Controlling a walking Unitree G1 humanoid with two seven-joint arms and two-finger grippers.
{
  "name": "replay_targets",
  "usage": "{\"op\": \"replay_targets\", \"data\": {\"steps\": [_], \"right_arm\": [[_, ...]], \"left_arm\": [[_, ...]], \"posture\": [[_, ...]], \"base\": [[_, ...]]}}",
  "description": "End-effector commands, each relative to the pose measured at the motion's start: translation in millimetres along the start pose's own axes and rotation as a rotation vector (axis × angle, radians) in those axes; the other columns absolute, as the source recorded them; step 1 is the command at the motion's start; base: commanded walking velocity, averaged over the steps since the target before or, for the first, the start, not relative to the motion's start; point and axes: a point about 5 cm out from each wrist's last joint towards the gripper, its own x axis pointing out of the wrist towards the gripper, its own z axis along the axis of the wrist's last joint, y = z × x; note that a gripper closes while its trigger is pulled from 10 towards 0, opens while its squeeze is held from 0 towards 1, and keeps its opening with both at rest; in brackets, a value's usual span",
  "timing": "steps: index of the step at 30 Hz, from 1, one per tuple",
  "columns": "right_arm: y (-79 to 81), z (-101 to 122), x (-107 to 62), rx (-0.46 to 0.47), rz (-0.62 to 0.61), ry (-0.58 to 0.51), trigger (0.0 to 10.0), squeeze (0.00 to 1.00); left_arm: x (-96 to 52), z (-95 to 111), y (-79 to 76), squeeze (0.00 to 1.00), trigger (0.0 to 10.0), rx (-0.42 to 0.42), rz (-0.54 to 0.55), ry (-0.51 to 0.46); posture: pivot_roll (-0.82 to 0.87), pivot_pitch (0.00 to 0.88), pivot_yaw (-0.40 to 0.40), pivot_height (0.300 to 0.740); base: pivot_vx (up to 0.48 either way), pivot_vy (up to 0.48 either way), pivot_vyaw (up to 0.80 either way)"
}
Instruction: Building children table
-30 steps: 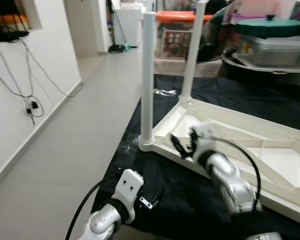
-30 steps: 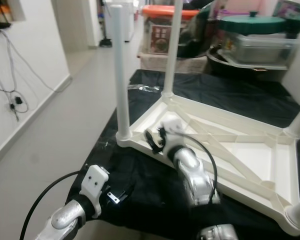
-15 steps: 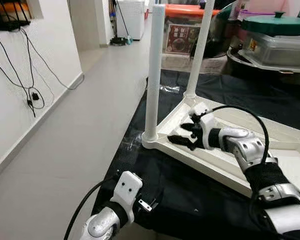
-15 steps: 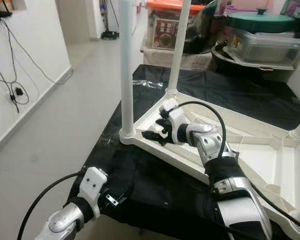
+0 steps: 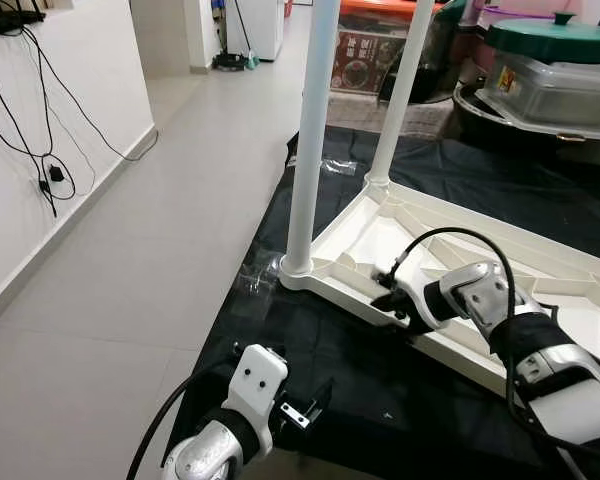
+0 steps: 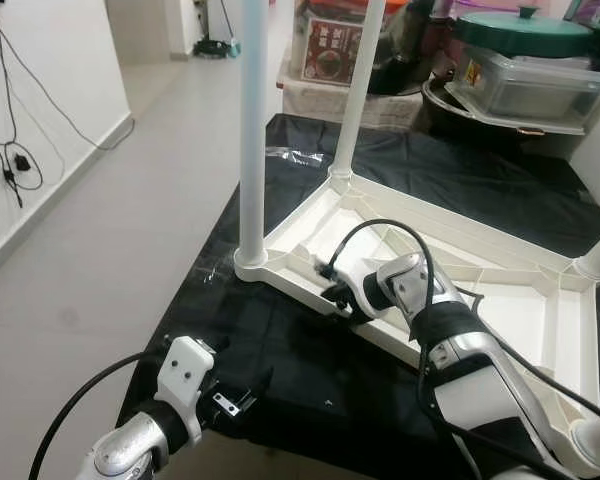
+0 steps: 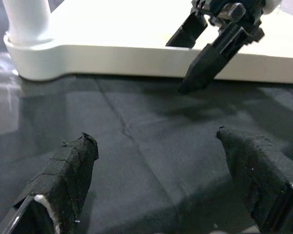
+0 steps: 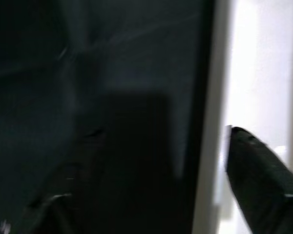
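My right tool (image 5: pixel 392 303) straddles the near rim of the upturned children's table (image 5: pixel 540 300), one finger inside the frame and one outside against the black cloth (image 5: pixel 380 390); the fingers stand part open around the rim, and I cannot be sure they are pressing it yet. The table lies top-down on the cloth with two white legs (image 5: pixel 308 140) standing up at its left end. My left tool (image 5: pixel 305 410) hovers low over the cloth, just short of the rim, fingers spread wide and empty.

To do this well, I judge I should close squarely on the rim, near the corner where the ribbing makes the frame stiff, and bring the left tool alongside before any lift, so the frame does not twist or slide on the cloth.

The left wrist view shows the right tool's fingers (image 7: pixel 210 58) across the white edge, which the head views leave cramped; the right wrist view is dark and shows little beyond one finger (image 8: pixel 263 170) by the pale edge
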Motion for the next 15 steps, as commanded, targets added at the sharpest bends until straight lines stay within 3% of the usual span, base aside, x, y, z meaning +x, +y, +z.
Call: {"op": "replay_targets", "data": {"steps": [1, 3, 9, 15], "right_arm": [[-0.9, 0, -3.5, -0.062, 0.02, 0.048, 0.0, 0.0], [-2.3, 0, -5.7, -0.152, 0.025, 0.114, 0.0, 0.0], [-2.5, 11, -9.8, -0.274, 0.062, 0.133, 0.0, 0.0], [-2.0, 18, -11.6, -0.343, 0.084, 0.136, 0.0, 0.0]], "left_arm": [[-0.1, 1, -3.3, 0.0, 10.0, -0.017, -0.008, -0.001], [0.5, 1, -3.4, 0.0, 10.0, -0.021, -0.008, 0.001], [2.7, 2, -2.3, 0.0, 10.0, -0.022, 0.001, 0.001], [3.9, 2, -1.5, 0.0, 10.0, -0.022, 0.007, 0.002]], "posture": [[0.04, 0.112, -0.114, 0.74], [0.04, 0.111, -0.12, 0.74], [0.03, 0.109, -0.128, 0.74], [0.03, 0.106, -0.128, 0.74]], "base": [[0.0, 0.0, 0.0], [0.0, 0.0, 0.0], [0.0, 0.0, 0.0], [0.0, 0.0, 0.0]]}}
